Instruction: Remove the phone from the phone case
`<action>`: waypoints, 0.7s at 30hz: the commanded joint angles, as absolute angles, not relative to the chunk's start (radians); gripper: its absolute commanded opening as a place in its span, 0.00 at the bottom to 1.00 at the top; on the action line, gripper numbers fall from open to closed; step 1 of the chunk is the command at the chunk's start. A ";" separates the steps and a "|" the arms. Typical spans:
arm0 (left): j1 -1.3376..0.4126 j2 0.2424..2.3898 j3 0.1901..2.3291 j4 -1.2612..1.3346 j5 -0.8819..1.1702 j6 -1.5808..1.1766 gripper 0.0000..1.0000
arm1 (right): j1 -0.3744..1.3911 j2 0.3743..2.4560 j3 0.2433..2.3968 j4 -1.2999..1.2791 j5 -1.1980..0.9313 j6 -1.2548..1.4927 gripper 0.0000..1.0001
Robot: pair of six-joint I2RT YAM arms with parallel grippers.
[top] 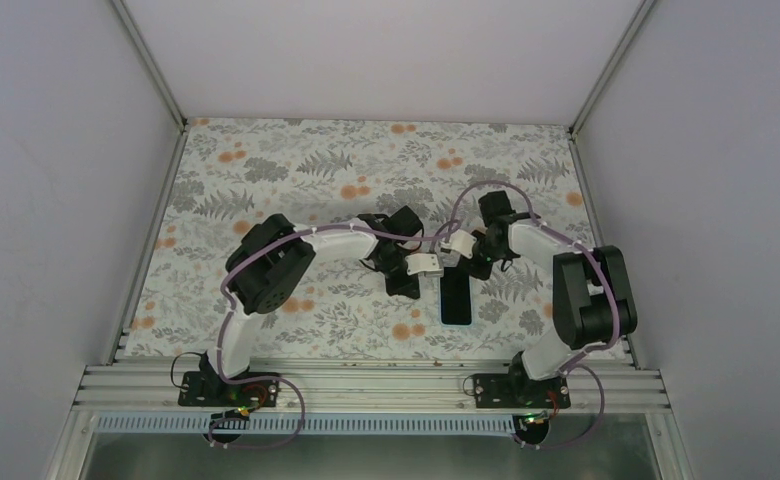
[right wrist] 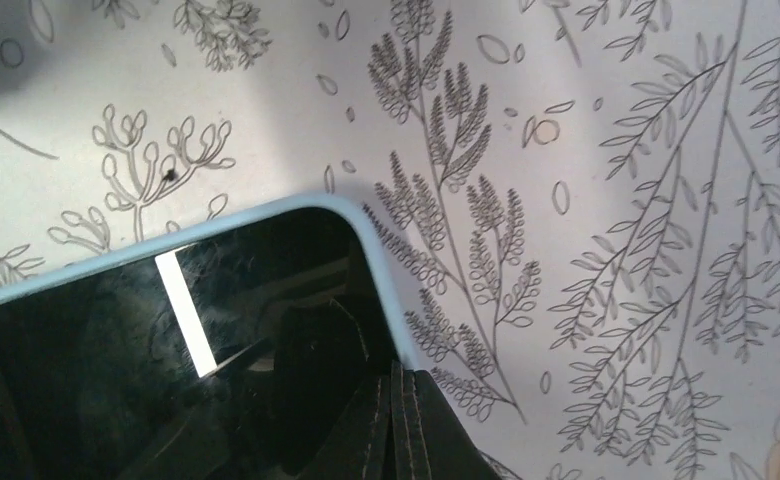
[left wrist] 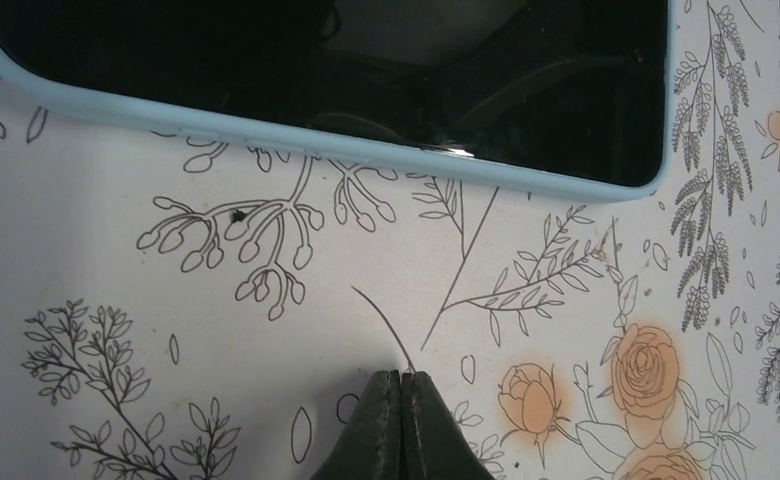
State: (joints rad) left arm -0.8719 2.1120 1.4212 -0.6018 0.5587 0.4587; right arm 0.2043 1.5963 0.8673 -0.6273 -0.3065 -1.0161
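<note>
A black phone (top: 456,297) lies screen up in a pale blue case (left wrist: 266,135) on the floral table, near the middle. In the left wrist view the phone's long edge (left wrist: 366,70) runs across the top. My left gripper (left wrist: 403,375) is shut and empty, on the table a short way from the case's side. In the right wrist view the case's rounded corner (right wrist: 361,225) shows. My right gripper (right wrist: 396,375) is shut, its tips at the case's side edge near that corner, holding nothing that I can see.
The floral table cloth (top: 296,160) covers the work area, with grey walls on three sides. A metal rail (top: 366,385) runs along the near edge by the arm bases. A thin hair-like strand (left wrist: 381,320) lies on the cloth by the left fingertips.
</note>
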 commanded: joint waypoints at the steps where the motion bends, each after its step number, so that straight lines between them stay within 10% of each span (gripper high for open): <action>1: -0.873 2.099 1.380 -0.621 0.539 0.469 0.02 | 0.196 1.595 0.912 -0.645 -0.334 -0.966 0.04; 21: -0.987 2.114 1.373 -0.458 0.381 0.469 0.02 | 0.008 1.638 0.928 -0.908 -0.426 -1.076 0.04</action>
